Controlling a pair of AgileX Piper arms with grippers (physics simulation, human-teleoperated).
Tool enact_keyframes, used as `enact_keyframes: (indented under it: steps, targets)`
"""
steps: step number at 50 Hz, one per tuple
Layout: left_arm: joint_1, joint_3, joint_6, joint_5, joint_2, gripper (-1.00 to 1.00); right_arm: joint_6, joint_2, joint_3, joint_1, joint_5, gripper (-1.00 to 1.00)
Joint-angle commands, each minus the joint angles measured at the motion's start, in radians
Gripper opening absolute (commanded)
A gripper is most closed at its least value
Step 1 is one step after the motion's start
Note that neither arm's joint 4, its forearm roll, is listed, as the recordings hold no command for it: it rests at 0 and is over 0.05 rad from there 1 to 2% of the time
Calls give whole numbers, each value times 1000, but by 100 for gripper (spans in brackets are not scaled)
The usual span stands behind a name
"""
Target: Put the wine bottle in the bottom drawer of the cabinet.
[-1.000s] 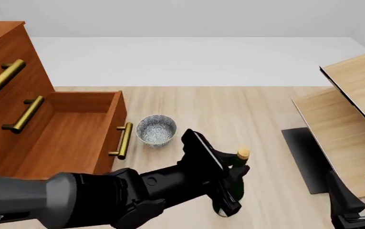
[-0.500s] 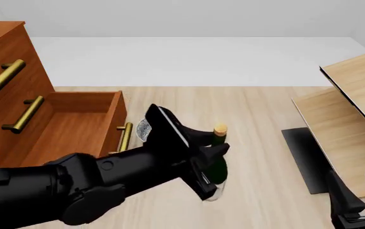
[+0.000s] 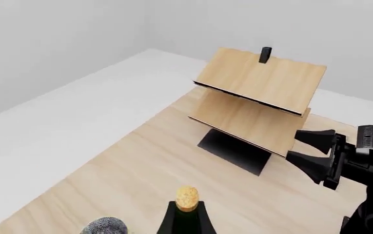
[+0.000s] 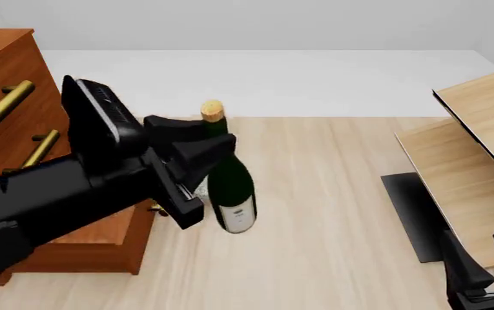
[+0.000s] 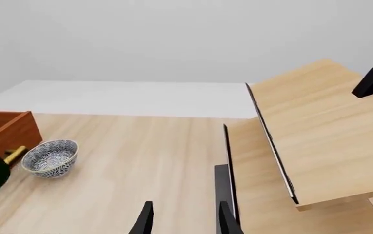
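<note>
Room: plain white walls, white floor beyond the pale wood counter (image 4: 333,194).
Cabinet: one cabinet (image 4: 1,71), reddish-brown, at the counter's left; two upper brass handles visible.
Bottom drawer: bottom drawer (image 4: 92,242) pulled open, mostly hidden behind the left arm.
Wine bottle: one wine bottle (image 4: 229,184), upright, cork on top, just right of the drawer front and lifted clear of the counter.
Label: white patch near the base; print too small to read.
Left gripper: left gripper (image 4: 197,169), fingers closed on the bottle.
Right gripper: right gripper (image 5: 183,222), fingers parted, holding nothing, low at the near right.
Bowl: one speckled bowl (image 5: 49,158) beside the drawer.
Panel furniture: light-wood panel furniture (image 4: 475,148), far right.
</note>
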Motion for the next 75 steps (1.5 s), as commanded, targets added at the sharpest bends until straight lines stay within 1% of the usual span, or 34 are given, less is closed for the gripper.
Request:
enact_keyframes:
  steps: [1, 3, 6, 16, 20, 21, 25, 26, 28, 31, 32, 34, 35, 36, 37, 38, 40, 43, 44, 45, 47, 49, 51, 52, 53, 55, 57, 59, 61, 63, 66, 67, 73, 75]
  targets:
    - [79, -36, 29, 143, -189, -100, 1, 1, 0, 6, 4, 100]
    - [107, -45, 29, 166, -205, -100, 0, 1, 0, 5, 7, 100]
    - [106, -71, 6, 206, -207, -100, 1, 1, 0, 6, 8, 100]
    - [166, -134, 10, 317, -288, -100, 2, 1, 0, 9, 7, 100]
    - [211, -169, 11, 391, -296, -100, 1, 2, 0, 9, 8, 100]
    - [185, -175, 6, 400, -274, -100, 2, 3, 0, 9, 8, 100]
    - [226, -199, 53, 455, -283, -100, 2, 3, 0, 13, 10, 100]
    - [236, -213, 23, 475, -273, -100, 2, 3, 0, 15, 11, 100]
    - [240, -225, 50, 506, -261, -100, 1, 6, 0, 15, 12, 100]
    - [289, -245, 48, 570, -231, -100, 2, 6, 0, 19, 9, 100]
    - [295, -248, 58, 588, -220, -100, 3, 6, 0, 21, 9, 100]
    - [362, -261, 91, 632, -223, -100, 1, 7, 0, 21, 11, 100]
    - [358, -266, 112, 640, -222, -100, 2, 7, 0, 21, 11, 100]
    - [369, -272, 111, 653, -220, -100, 2, 6, 0, 20, 12, 100]
    - [396, -292, 75, 679, -212, -100, 2, 6, 0, 21, 11, 100]
    - [388, -303, 66, 691, -197, -100, 2, 6, 0, 22, 12, 100]
    - [428, -324, 60, 718, -185, -100, 3, 7, 0, 22, 11, 100]
    - [423, -340, 80, 729, -162, -100, 3, 9, 0, 25, 9, 100]
    - [473, -343, 81, 755, -148, -100, 2, 9, 0, 26, 9, 100]
    - [456, -357, 99, 748, -153, -100, 2, 10, 0, 27, 9, 100]
    - [453, -390, 54, 785, -106, -100, 1, 11, 0, 28, 9, 100]
    - [496, -393, 107, 776, -114, -100, 2, 12, 0, 28, 10, 100]
    - [474, -411, 29, 803, -61, -100, 1, 14, 0, 29, 7, 100]
    - [521, -407, 71, 798, -74, -100, 1, 15, 0, 30, 7, 100]
    - [534, -419, 85, 798, -77, -100, 1, 15, 0, 32, 6, 100]
    - [540, -429, 60, 826, -46, -100, 1, 15, 0, 31, 7, 100]
    - [574, -438, 108, 822, -58, -100, 1, 16, 0, 32, 7, 100]
    - [553, -467, 57, 855, -24, -100, 1, 19, 0, 32, 5, 100]
    - [563, -476, 92, 857, -25, -100, 1, 23, 0, 32, 3, 100]
    - [551, -490, 66, 875, -2, -100, 1, 25, 0, 35, 2, 100]
    - [567, -501, 98, 894, 27, -100, 1, 26, 0, 35, 1, 100]
    - [559, -526, 80, 893, 30, -100, 1, 25, 0, 34, 2, 100]
    - [562, -550, 66, 910, 73, -100, 3, 23, 0, 33, 3, 100]
    - [603, -558, 54, 915, 93, -100, 3, 23, 0, 35, 3, 100]
